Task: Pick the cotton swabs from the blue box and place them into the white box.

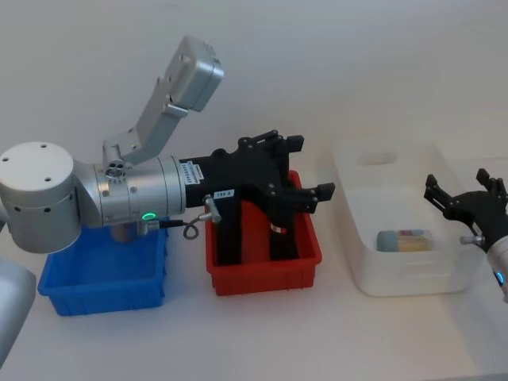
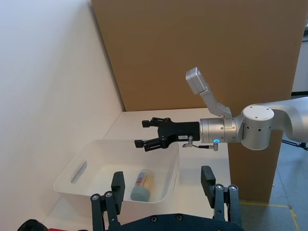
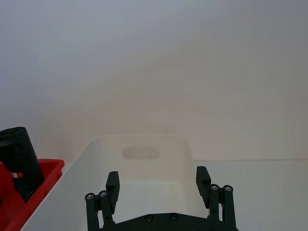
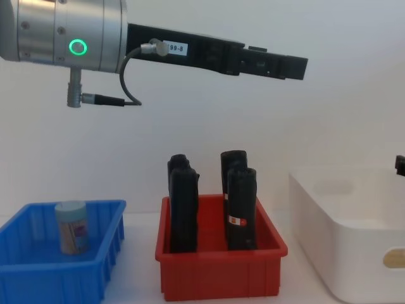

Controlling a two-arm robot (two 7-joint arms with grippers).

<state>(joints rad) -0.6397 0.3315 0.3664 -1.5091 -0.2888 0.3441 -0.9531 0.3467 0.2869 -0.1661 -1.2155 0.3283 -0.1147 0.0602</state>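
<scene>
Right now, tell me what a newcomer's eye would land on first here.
The left gripper, open and empty, hangs high above the red bin of tall black blocks in the middle. One cotton swab tub lies on its side in the white box at right, near the open right gripper; another tub stands upright in the blue box at left.

Left arm [image 1: 127,194]: brushed-silver cylindrical joints, a round end cap [image 1: 36,163] with small screw holes, a green ring light [image 4: 78,46], a silver camera housing [image 1: 194,75] on an angled bracket, and a thin grey cable [image 4: 126,76] looped from a metal plug. Left gripper [image 1: 309,167]: matte black, with a white label [image 4: 176,48]. Right arm [image 2: 257,127]: likewise silver, with a blue light [image 2: 216,141]. Right gripper [image 1: 464,190]: black, its finger bases set with small silver screws [image 3: 102,194].
</scene>
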